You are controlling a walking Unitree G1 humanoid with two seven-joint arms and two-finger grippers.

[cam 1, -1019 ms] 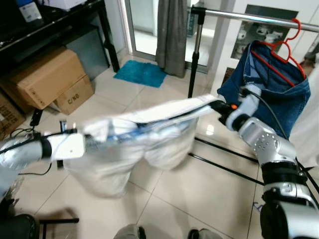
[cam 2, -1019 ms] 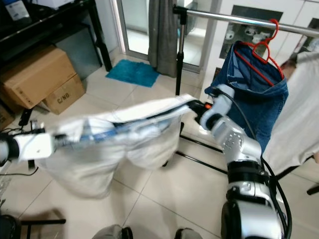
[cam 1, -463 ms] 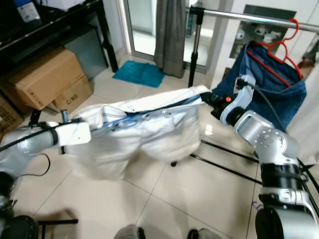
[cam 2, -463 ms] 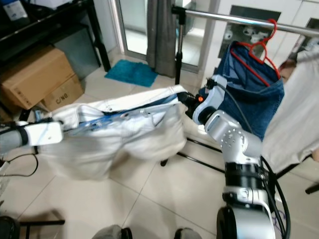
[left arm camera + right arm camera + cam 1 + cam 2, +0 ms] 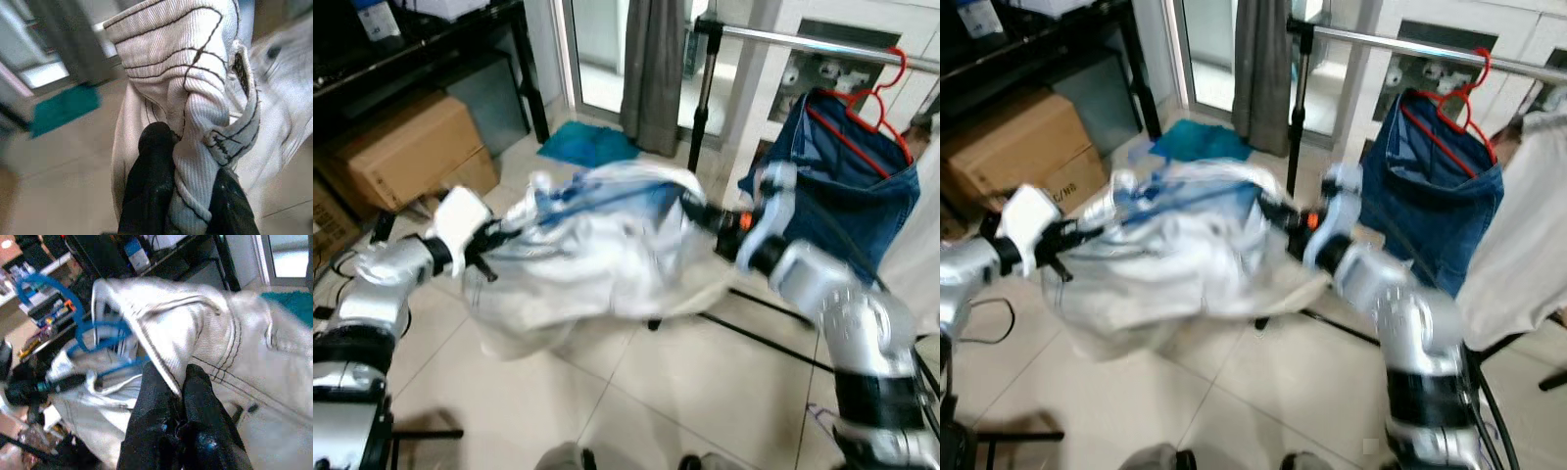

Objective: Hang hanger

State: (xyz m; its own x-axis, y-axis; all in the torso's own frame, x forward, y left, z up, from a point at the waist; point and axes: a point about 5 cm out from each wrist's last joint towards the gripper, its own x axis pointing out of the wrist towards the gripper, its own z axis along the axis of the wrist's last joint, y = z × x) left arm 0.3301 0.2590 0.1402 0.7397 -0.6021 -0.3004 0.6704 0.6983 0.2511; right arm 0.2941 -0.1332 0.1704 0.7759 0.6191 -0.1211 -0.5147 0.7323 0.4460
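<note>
Bunching white garment (image 5: 597,250) between both jaws

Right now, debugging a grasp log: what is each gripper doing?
Left gripper: shut on the white garment.
Right gripper: shut on the same white garment, with a blue hanger inside it.

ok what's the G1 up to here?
It is holding a white garment stretched between both arms in front of a clothes rail. The left gripper and the right gripper each have their jaws pinched on a fold of its fabric, and a blue hanger sits inside it. On the rail, a denim garment already hangs on a red hanger. The white one is not yet hung.
</note>
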